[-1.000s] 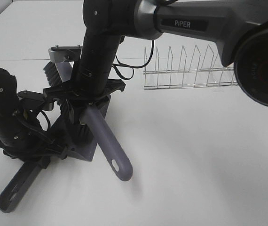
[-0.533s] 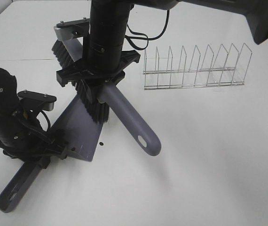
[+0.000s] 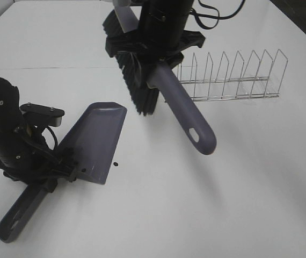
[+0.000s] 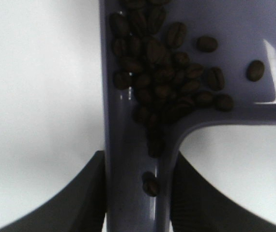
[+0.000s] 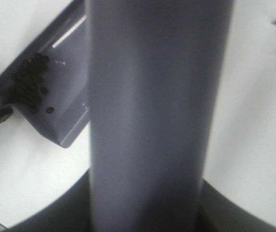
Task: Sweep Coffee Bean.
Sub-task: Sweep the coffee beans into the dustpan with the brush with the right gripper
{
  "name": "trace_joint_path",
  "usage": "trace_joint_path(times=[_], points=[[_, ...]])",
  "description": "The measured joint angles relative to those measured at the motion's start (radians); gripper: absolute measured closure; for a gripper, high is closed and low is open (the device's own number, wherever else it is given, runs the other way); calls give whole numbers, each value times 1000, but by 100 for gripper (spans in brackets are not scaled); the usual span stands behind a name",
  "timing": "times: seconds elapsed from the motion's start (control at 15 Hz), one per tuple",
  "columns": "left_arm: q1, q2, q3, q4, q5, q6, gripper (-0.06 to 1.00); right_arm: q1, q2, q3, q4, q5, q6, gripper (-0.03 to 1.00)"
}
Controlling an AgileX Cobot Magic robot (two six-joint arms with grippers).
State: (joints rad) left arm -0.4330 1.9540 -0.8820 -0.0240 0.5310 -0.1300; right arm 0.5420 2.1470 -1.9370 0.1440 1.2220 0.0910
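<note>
A white worktop [image 3: 239, 188] seen from a high camera, with two black robot arms reaching over it.

On the left, the left end effector [image 4: 138, 186] is pressed together on the handle of a grey-purple dustpan [image 3: 96, 142]. In the left wrist view its two dark fingers [image 4: 87, 193] sit on either side of the narrow handle, pinching it. The pan lies on the worktop with its wide mouth pointing away from the arm, towards the middle of the worktop.

The coffee beans [image 4: 167, 72] are inside the dustpan. They are small, dark brown ovals, heaped in a cluster at the back of the pan where it narrows into the handle. A few have slid into the handle channel, and one or two lie a little apart from the heap. In the right wrist view the same cluster shows as a dark patch in the pan's rear corner.

One stray bean [image 3: 115, 163] lies on the bare worktop, just beside the dustpan's right edge and outside it.

At the top centre, the right end effector [image 5: 145, 208] is clamped on the thick handle of a brush [image 3: 188, 115] of the same grey-purple. The black bristles [image 3: 137, 80] point down and left. The handle slants down to the right, and the brush appears to be clear of the worktop, well apart from the dustpan.

Behind the brush stands a wire rack [image 3: 233, 75], upright on the worktop.
</note>
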Motion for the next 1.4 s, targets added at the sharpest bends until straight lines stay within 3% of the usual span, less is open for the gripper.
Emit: trace_joint_path(times=[0.27, 0.47, 0.67, 0.93, 1.4], points=[[0, 0, 0, 0, 0, 0, 63, -26, -39, 222, -81, -4, 36, 68], [0, 0, 0, 0, 0, 0, 63, -26, -37, 367, -125, -112, 73, 68], [0, 0, 0, 0, -1, 0, 63, -26, 26, 399, -62, -225, 78, 68], [0, 0, 0, 1, -1, 0, 63, -21, 83, 397, 154, -324, -1, 68], [0, 0, 0, 1, -6, 0, 63, 37, 142, 371, 605, -384, -297, 68]])
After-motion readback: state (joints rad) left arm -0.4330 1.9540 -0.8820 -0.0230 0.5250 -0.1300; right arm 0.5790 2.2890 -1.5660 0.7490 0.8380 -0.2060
